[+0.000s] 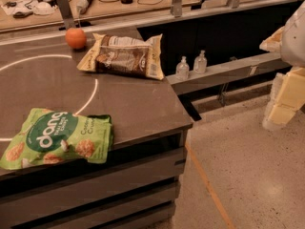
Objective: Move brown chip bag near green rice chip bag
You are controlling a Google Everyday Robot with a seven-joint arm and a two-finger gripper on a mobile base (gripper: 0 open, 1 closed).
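The brown chip bag (123, 56) lies flat at the far right of the dark table, cream-yellow at its edges with a dark brown centre. The green rice chip bag (57, 138) with white "dang" lettering lies at the near left, hanging slightly over the front edge. The two bags are well apart. My arm comes in at the right edge of the view, and the gripper (280, 112) hangs off the table over the floor, far right of both bags and holding nothing.
An orange (76, 37) sits just left of the brown bag. The table (143, 104) has a white curved line on it. Two small clear bottles (190, 65) stand on a lower ledge to the right. A cluttered desk (95, 1) runs behind.
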